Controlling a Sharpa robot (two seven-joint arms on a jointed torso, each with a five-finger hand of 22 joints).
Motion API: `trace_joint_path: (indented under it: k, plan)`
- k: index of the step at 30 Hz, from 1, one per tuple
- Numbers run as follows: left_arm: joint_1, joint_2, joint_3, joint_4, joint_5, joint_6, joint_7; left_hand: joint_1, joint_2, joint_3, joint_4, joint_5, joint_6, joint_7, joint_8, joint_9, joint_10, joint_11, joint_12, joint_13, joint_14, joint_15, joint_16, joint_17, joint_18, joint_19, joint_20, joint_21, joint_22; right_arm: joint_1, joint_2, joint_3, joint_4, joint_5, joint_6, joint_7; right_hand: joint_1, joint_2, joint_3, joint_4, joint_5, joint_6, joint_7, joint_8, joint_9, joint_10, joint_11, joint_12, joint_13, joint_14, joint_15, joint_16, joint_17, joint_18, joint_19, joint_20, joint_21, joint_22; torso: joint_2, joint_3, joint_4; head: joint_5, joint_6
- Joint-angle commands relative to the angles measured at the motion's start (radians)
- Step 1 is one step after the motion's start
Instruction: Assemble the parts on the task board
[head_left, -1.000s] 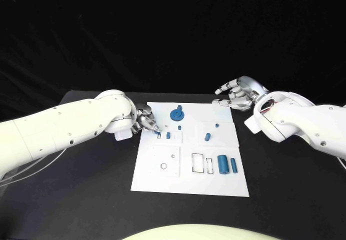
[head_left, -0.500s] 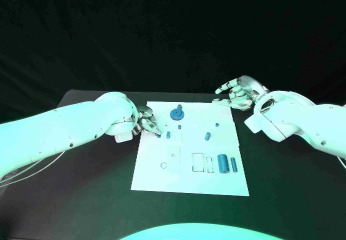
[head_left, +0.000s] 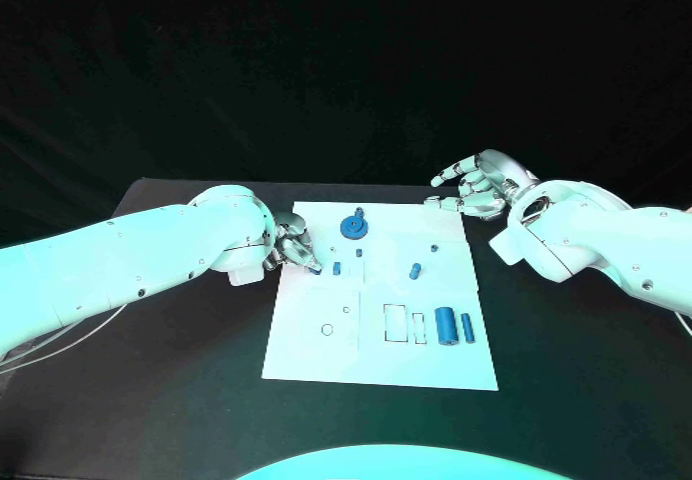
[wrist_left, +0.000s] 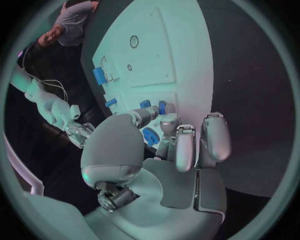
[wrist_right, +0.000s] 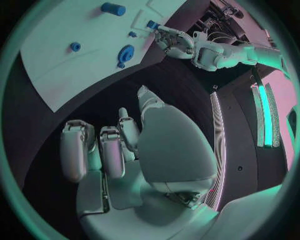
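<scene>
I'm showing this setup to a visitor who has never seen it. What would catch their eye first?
The white task board in the middle of the black table, dotted with small blue parts, stands out most, above all the round blue gear near its far edge. Next comes the left hand, fingers bunched at the board's left side by a small blue peg, while the right hand hovers off the far right corner holding nothing.

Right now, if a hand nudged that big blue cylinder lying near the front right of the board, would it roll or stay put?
The big blue cylinder lies on its side on the flat task board, so it would probably roll sideways. It looks rigid, likely light plastic. The thin blue pin lying alongside might stop it or get knocked.
</scene>
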Motion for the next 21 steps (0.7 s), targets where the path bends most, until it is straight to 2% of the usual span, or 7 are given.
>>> trace_joint_path:
  k: [1,21]
  plan:
    - [-0.002,0.0,-0.001,0.003,-0.006,0.004,0.0,0.015,0.016,0.144,-0.048,0.03,0.021,-0.028,0.097,0.145,0.079,-0.024,0.022,0.019,0.105,-0.013,0.01,0.259,-0.013,0.016,-0.003,0.017,0.018,-0.001,0.0,0.0,0.001,0.0,0.002,0.003,-0.024,0.005,-0.002,-0.002,0.003,0.006,0.001,0.02,-0.007,-0.011,0.0,-0.001,0.023,0.092,-0.005,-0.013,0.222,0.003,0.035,0.001,-0.008,0.172,0.0,0.0001,0.0003,0.0,0.0]
    - [-0.002,0.003,-0.001,-0.003,-0.02,0.011,-0.004,0.002,0.014,0.156,-0.059,0.033,0.028,-0.03,0.101,0.145,0.09,-0.026,0.029,0.031,0.106,-0.015,0.011,0.262,-0.015,0.023,-0.005,0.022,0.029,-0.001,-0.001,0.0,0.001,0.0,0.002,0.004,-0.024,0.005,-0.002,-0.002,0.003,0.006,0.001,0.02,-0.007,-0.011,0.0,-0.001,0.023,0.092,-0.005,-0.013,0.222,0.003,0.035,0.001,-0.008,0.172,0.0,-0.0003,-0.0001,-0.001,-0.001]
